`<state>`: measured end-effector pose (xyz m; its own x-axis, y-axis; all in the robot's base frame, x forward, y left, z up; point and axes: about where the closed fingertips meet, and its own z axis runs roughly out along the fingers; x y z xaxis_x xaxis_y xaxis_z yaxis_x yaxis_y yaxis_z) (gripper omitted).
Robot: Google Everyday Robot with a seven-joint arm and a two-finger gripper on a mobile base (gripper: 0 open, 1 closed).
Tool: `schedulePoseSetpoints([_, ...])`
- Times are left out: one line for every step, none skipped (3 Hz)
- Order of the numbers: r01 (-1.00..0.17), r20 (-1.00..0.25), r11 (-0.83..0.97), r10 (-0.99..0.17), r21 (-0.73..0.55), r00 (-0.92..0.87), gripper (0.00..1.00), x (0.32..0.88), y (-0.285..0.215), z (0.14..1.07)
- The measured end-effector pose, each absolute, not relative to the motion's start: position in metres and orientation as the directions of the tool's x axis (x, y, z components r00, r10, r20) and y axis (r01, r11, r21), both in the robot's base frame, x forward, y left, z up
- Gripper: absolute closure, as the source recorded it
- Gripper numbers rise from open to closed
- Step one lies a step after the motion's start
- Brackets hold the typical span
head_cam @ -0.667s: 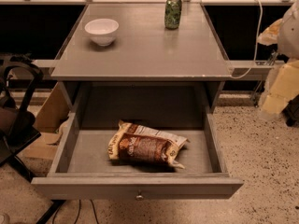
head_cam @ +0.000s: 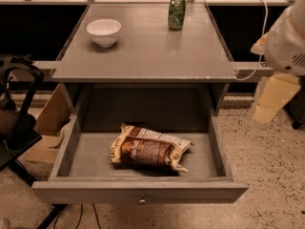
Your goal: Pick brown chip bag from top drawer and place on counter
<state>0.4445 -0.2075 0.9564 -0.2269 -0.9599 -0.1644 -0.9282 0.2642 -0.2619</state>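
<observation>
The brown chip bag (head_cam: 150,149) lies flat in the middle of the open top drawer (head_cam: 138,191), its long side across the drawer. The drawer is pulled fully out below the grey counter (head_cam: 147,51), with its small metal knob (head_cam: 142,201) at the centre of the front panel. My gripper (head_cam: 271,101) hangs at the right edge of the view, on the end of the white arm (head_cam: 286,42). It is outside the drawer, to the right of the drawer's right wall and above it, well apart from the bag.
A white bowl (head_cam: 104,31) stands at the counter's back left and a green can (head_cam: 176,13) at its back middle. A cardboard box (head_cam: 50,118) and a black chair frame (head_cam: 14,123) stand left of the cabinet. Speckled floor lies to the right.
My arm and gripper have shifted slightly left and down, closer to the drawer's right side. The bag, bowl and can have not moved.
</observation>
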Motion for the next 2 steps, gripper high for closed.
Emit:
schedulePoseSetpoints([-0.941, -0.142, 0.245, -0.966, -0.233, -0.216, 0.0, 0.453, -0.183, 0.902])
schedulePoseSetpoints([-0.957, -0.12, 0.22, -0.972, -0.187, -0.2, 0.0, 0.461, -0.151, 0.828])
